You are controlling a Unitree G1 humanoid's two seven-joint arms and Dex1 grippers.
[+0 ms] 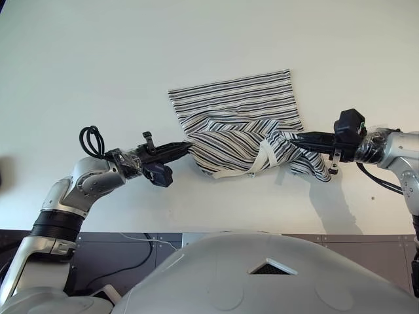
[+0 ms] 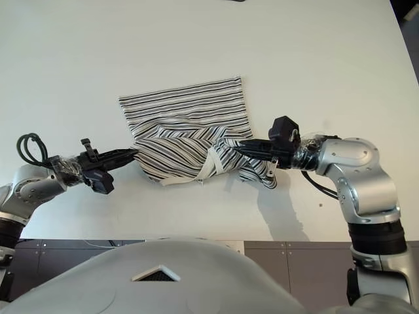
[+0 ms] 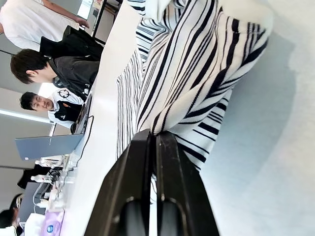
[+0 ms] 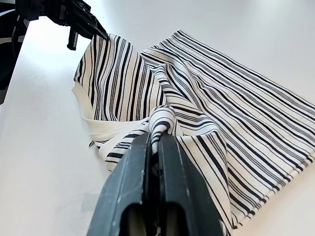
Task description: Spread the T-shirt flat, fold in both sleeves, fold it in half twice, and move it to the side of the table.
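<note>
A black-and-white striped T-shirt [image 1: 236,111] lies on the white table [image 1: 98,59], its far part flat and its near part bunched and lifted. My left gripper [image 1: 188,144] is shut on the shirt's near left edge; the left wrist view shows striped cloth [image 3: 197,83] pinched at its tips [image 3: 153,135]. My right gripper [image 1: 292,138] is shut on a fold at the near right, seen pinched [image 4: 156,135] in the right wrist view. The white neckband [image 1: 258,163] hangs between the two grippers.
The table's near edge [image 1: 98,230] runs just below both arms, with dark cabinets beneath. Open white tabletop surrounds the shirt on the far side and to the left and right. People sit at a desk [image 3: 49,93] beyond the table's far end.
</note>
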